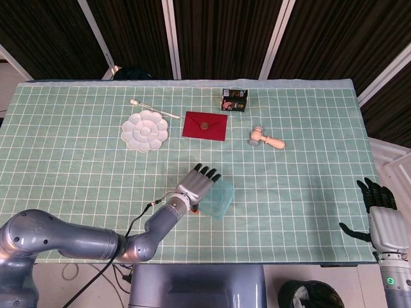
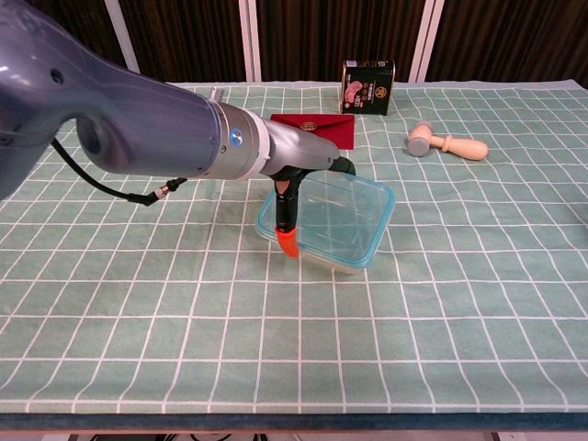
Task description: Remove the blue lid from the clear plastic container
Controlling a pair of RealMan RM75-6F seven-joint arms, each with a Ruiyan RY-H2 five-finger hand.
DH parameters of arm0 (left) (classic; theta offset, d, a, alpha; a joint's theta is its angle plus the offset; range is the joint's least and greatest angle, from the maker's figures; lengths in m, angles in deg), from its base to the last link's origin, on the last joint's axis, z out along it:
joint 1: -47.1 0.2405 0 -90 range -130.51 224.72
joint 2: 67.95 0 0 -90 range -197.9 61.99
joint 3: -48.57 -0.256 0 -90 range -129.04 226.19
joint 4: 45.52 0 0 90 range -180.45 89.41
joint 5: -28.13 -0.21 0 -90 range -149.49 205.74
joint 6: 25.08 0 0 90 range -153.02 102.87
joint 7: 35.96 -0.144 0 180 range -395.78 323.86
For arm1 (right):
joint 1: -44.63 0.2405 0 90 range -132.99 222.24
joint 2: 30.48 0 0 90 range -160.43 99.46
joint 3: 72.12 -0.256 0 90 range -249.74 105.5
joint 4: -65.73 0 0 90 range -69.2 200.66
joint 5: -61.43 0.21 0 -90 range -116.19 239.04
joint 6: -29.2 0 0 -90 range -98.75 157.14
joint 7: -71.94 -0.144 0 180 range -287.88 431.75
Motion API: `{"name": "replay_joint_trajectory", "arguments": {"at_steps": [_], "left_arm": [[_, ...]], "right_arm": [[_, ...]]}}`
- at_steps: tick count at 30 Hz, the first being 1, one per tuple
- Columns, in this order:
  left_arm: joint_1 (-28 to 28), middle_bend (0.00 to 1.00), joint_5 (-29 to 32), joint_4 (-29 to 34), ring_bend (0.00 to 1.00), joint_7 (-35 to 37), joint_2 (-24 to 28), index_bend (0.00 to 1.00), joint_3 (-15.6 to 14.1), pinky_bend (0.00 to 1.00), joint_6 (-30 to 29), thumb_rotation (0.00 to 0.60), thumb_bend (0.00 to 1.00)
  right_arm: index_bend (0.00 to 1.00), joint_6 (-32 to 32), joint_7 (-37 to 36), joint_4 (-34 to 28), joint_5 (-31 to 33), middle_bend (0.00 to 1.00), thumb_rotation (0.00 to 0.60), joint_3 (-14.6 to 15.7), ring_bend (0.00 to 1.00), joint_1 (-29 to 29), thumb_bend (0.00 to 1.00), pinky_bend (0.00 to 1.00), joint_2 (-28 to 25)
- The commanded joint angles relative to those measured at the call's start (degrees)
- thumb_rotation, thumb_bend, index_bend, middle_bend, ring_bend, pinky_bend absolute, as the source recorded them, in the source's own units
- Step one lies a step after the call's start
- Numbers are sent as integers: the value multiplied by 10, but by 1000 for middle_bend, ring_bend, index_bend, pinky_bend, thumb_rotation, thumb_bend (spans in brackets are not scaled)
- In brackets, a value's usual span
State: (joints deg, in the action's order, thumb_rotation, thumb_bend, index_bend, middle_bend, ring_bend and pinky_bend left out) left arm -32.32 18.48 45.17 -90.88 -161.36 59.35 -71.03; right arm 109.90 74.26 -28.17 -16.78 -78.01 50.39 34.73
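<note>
The clear plastic container (image 2: pixel 323 260) with its blue lid (image 2: pixel 354 207) stands at the middle front of the green checked cloth. My left hand (image 2: pixel 299 175) is on its left end. The fingers lie across the lid top, and the orange-tipped thumb reaches down over the near left rim, pinching the lid's edge. The lid's far right corner sits higher than the near edge. In the head view the left hand (image 1: pixel 198 185) hides the left half of the lid (image 1: pixel 220 196). My right hand (image 1: pixel 380 218) hangs open off the table's front right corner, holding nothing.
Along the back lie a white flower-shaped palette (image 1: pixel 144 130), a thin stick (image 1: pixel 154 109), a red envelope (image 1: pixel 205 125), a black box (image 1: pixel 234 99) and a wooden mallet (image 1: pixel 266 138). My left forearm (image 2: pixel 138 129) spans the left of the chest view.
</note>
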Motion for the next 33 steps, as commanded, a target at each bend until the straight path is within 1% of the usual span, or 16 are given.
{"name": "replay_joint_trajectory", "arguments": {"at_steps": [1, 7, 14, 16, 18, 19, 21, 23, 26, 33], "left_arm": [[-10, 0, 6, -13, 0, 8, -8, 0, -8, 52, 8, 600, 0], [-16, 0, -22, -27, 0, 26, -13, 0, -24, 148, 10, 600, 0], [-17, 3, -42, -28, 9, 48, -6, 1, -36, 165, 8, 600, 2], [-17, 34, -46, -27, 54, 52, -5, 21, -39, 213, 6, 600, 40], [-14, 102, -60, -28, 123, 57, -7, 69, -44, 280, -1, 600, 107], [-12, 147, -71, -29, 161, 60, -8, 106, -47, 311, -5, 600, 134], [-7, 213, -94, -31, 220, 67, -11, 176, -52, 351, -11, 600, 155], [0, 236, -122, -32, 238, 74, -11, 201, -58, 361, -13, 600, 168], [7, 249, -154, -33, 239, 84, -8, 209, -66, 361, -14, 600, 188], [20, 257, -178, -24, 239, 113, 6, 213, -64, 361, -8, 600, 203]], "right_arm": [[0, -1, -1, -1, 0, 0, 600, 0, 0, 0, 260, 0, -1], [0, -1, -2, -4, -1, 0, 600, 0, 0, 0, 259, 0, -1], [0, 0, -3, -6, -3, 0, 600, 1, 0, -1, 260, 0, -1], [0, 0, -3, -6, -3, 0, 600, 1, 0, -1, 260, 0, -1], [0, 1, -3, -7, -5, 0, 600, 2, 0, -2, 260, 0, -1], [0, 2, -3, -7, -5, 0, 600, 2, 0, -2, 260, 0, -1], [0, 3, -3, -8, -7, 0, 600, 2, 0, -2, 259, 0, -1], [0, 4, -4, -10, -10, 0, 600, 2, 0, -2, 259, 0, -1], [0, 6, -3, -14, -12, 0, 600, 1, 0, -1, 259, 0, -3], [0, 15, 1, -31, -21, 0, 600, -6, 0, 3, 260, 0, -5]]}}
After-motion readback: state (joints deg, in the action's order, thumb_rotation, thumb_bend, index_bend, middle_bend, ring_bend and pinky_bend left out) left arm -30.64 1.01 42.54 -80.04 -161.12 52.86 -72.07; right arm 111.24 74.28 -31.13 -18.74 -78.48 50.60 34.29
